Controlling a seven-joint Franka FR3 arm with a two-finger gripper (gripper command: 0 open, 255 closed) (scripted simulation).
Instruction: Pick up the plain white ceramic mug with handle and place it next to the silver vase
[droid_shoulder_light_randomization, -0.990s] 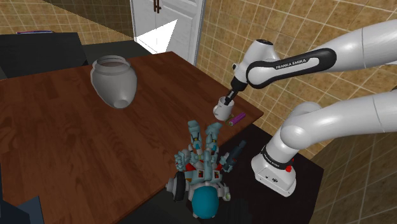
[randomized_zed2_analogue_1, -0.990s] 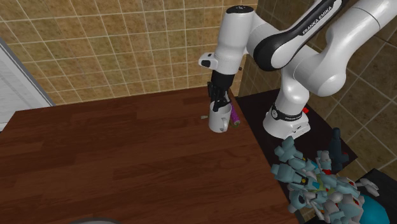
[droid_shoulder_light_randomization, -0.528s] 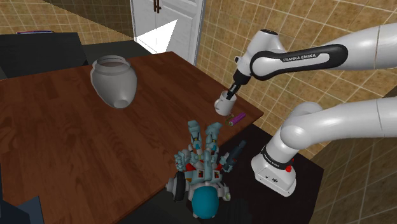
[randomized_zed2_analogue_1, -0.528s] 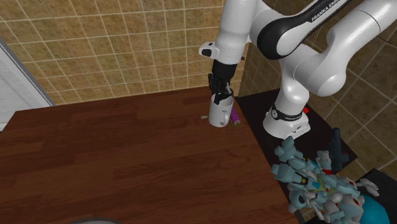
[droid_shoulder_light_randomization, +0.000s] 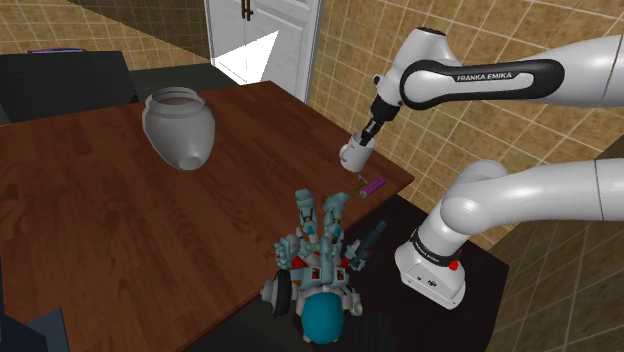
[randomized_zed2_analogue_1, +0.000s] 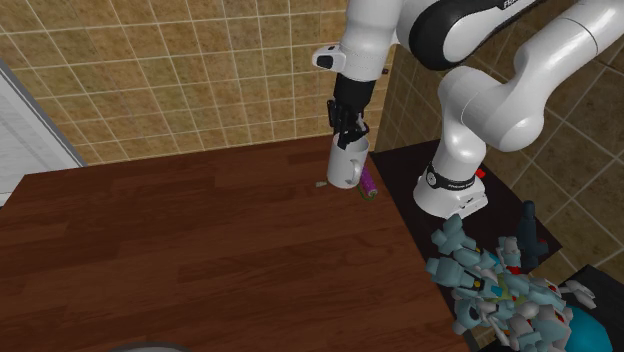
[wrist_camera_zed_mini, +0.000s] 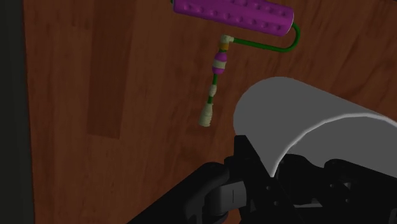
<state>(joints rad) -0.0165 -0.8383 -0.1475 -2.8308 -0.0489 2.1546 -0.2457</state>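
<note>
We take this for a room in a home. Tan tiled walls (droid_shoulder_light_randomization: 360, 40) all round; white panelled door (droid_shoulder_light_randomization: 265, 35) with dark handles. Dark wooden table (droid_shoulder_light_randomization: 90, 220) carrying a grey vase (droid_shoulder_light_randomization: 179, 128) and a small purple roller (wrist_camera_zed_mini: 232, 19). Toy robot (droid_shoulder_light_randomization: 318, 255) beside the table. Dark furniture (droid_shoulder_light_randomization: 60, 85) beyond it, possibly a sofa.

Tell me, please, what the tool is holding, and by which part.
The tool holds the white mug by its rim, at one side of the open top, clear of the wooden table.
</note>
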